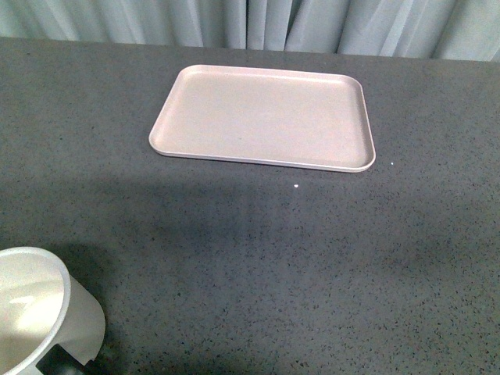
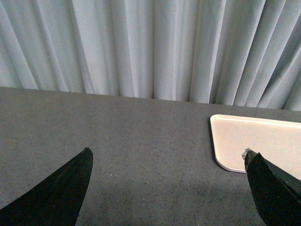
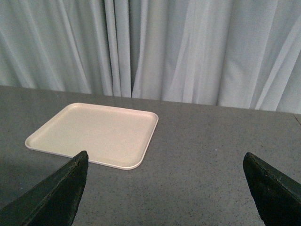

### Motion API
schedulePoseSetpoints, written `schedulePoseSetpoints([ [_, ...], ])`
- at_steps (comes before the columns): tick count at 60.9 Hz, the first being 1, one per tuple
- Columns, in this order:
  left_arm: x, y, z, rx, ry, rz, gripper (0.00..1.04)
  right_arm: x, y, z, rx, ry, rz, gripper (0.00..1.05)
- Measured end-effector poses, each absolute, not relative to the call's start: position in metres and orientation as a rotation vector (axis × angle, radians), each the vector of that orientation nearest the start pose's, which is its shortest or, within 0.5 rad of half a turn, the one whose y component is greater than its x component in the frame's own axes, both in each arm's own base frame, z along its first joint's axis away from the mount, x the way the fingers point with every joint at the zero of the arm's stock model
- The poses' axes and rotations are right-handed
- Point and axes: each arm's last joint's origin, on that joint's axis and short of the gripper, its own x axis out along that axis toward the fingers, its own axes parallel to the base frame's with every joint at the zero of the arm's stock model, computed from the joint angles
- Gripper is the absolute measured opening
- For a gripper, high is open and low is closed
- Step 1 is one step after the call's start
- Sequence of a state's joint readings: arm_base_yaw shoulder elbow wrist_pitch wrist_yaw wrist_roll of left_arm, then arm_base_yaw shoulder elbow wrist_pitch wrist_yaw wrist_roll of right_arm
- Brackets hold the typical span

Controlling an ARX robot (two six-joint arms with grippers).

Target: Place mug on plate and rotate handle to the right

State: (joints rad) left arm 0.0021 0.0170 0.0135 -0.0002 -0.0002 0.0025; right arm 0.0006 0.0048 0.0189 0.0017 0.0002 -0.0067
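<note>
No readable text, label, brand, number or sign in any view. Plate [image 1: 258,117]: plain pale surface, unmarked. Mug [image 1: 78,312]: visible part plain white, no lettering. Tabletop [image 1: 273,273]: dark grey speckle only. Curtain [image 1: 273,23]: plain pale folds, no print.

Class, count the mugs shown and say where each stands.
1. The white cylindrical mug stands at the near left of the grey speckled table, apart from the pale pink rectangular plate, partly cut off by the picture's edge. Neither wrist view shows it.
</note>
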Motion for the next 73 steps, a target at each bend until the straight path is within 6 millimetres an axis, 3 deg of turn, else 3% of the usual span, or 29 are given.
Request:
schedulePoseSetpoints([
  [31, 0.098, 0.000, 0.167, 0.002, 0.004, 0.003, 0.95, 0.097, 0.000, 0.170, -0.007, -0.015, 0.001, 0.96],
  [34, 0.098, 0.000, 0.167, -0.053, 0.214, 0.112, 0.95, 0.097, 0.000, 0.170, -0.007, -0.015, 0.000, 0.95],
  [37, 0.107, 0.004, 0.170, -0.063, 0.433, 0.195, 0.95, 0.097, 0.000, 0.170, -0.007, -0.015, 0.001, 0.96],
  [39, 0.116, 0.007, 0.173, -0.069, 0.466, 0.216, 0.95, 0.097, 0.000, 0.170, -0.007, -0.015, 0.001, 0.96],
  [53, 0.158, 0.025, 0.181, -0.018, 0.534, 0.191, 0.95, 0.097, 0.000, 0.170, -0.007, -0.015, 0.001, 0.95],
  [73, 0.174, 0.028, 0.172, 0.098, 0.627, 0.049, 0.95, 0.097, 0.000, 0.170, -0.007, -0.015, 0.001, 0.96],
])
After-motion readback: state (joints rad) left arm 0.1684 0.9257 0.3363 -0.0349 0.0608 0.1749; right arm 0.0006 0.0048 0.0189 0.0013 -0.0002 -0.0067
